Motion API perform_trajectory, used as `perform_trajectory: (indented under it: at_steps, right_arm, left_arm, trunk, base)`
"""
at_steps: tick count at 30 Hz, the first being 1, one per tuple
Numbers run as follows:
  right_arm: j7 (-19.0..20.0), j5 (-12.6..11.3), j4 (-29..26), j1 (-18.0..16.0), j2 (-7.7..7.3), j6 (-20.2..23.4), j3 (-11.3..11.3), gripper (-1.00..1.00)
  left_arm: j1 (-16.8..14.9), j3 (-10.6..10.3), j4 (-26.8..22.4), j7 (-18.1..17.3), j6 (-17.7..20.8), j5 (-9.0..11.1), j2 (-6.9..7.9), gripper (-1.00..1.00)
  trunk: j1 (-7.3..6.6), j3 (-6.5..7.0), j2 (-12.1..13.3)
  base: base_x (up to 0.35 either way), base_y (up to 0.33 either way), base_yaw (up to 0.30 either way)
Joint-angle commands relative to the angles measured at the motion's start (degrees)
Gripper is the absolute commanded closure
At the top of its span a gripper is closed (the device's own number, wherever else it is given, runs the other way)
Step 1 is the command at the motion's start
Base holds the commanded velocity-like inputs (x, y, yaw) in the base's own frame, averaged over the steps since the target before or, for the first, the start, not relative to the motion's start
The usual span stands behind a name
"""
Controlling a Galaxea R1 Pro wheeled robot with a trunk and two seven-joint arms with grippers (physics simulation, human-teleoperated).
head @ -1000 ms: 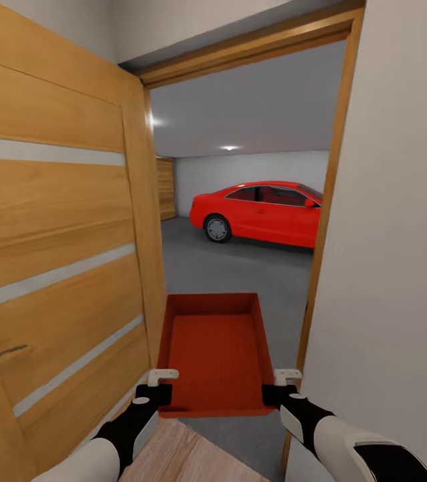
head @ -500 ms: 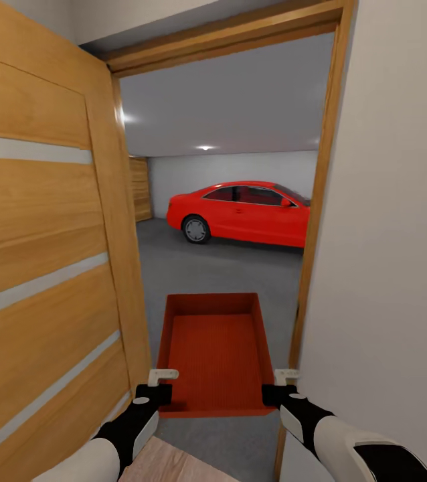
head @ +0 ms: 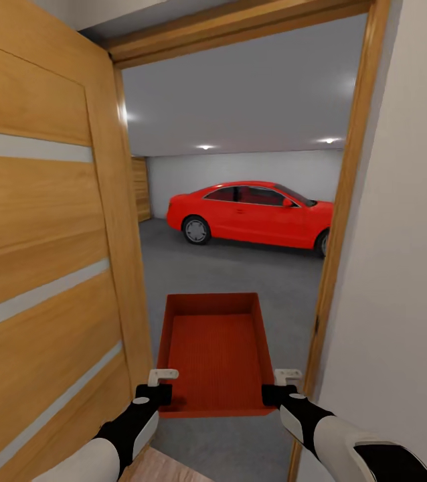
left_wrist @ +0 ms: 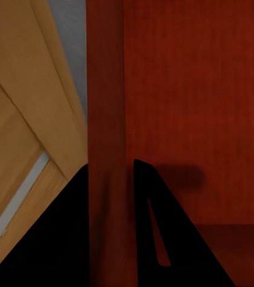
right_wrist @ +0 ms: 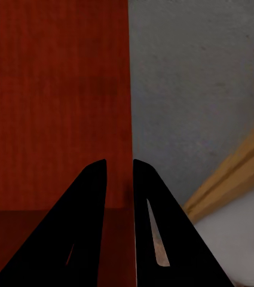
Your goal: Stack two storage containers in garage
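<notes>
At the garage doorway [head: 347, 221], both grippers clamp 1 storage container [head: 215, 351].

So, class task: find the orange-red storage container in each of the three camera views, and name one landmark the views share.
Head view: storage container low centre, held in the doorway, one wall in each gripper.
Left wrist view: its wall runs between the dark fingers, the ribbed bottom alongside.
Right wrist view: its wall meets the fingers, the ribbed bottom beside them.
Shared landmark: the grey floor.
</notes>
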Motion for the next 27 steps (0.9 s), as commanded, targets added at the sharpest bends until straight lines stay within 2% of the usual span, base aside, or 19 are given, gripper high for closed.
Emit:
perform_trajectory:
  at_steps: [1,8,27]
  right_arm:
    - [-1.6,-0.5,0.2,0.0,-0.59,-0.2,-1.3,1.00]
    - [-1.6,-0.5,0.2,0.0,-0.56,-0.2,-1.3,1.00]
    - [-1.6,-0.5,0.2,0.0,-0.53,-0.2,-1.3,1.00]
  left_arm:
    - [-0.1,1.5,-0.3,1.7,0.3,-0.8,0.07,1.00]
    - [-0.1,1.5,-0.3,1.7,0.3,-0.8,0.07,1.00]
    - [-0.1,1.5,-0.3,1.7,0.3,-0.8,0.07,1.00]
  trunk:
    - [0.04,-0.02,0.0]
    - [0.04,0.03,0.0]
    - [0.04,0.54,0.0]
  base:
    - [0.202,0.170,0.000]
    - [0.202,0.171,-0.107]
    - [0.202,0.171,-0.229]
